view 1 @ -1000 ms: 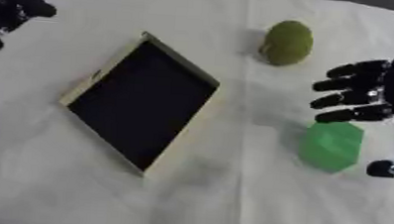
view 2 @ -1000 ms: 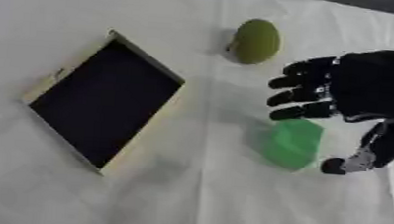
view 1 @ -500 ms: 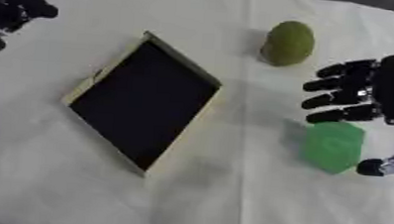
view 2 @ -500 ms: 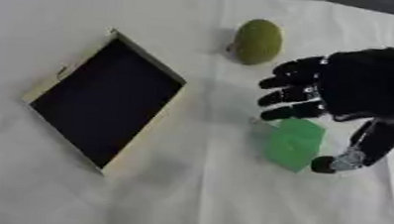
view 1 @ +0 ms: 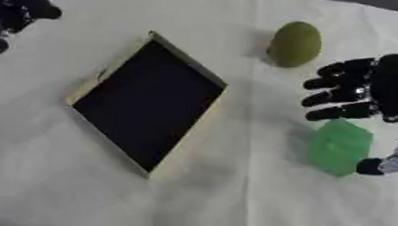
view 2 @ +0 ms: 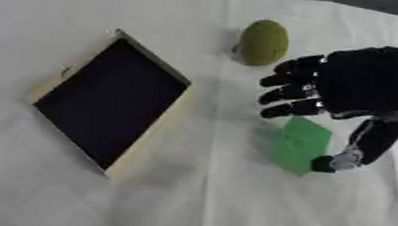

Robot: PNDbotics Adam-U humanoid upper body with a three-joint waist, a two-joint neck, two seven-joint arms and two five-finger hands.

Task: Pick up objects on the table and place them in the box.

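Hovering my right hand [view 2: 362, 89] spread open over the green block [view 2: 300, 144], white-clothed table [view 1: 231, 197] carrying box [view 1: 146, 101], my left hand [view 1: 13, 9] open and empty far-left.

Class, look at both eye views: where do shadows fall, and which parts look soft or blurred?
Left eye view: the olive-green fruit casts a faint shadow to its left; edges throughout are soft. Right eye view: a dim shadow lies left of the green block, and the right hand is a dark mass with little detail.
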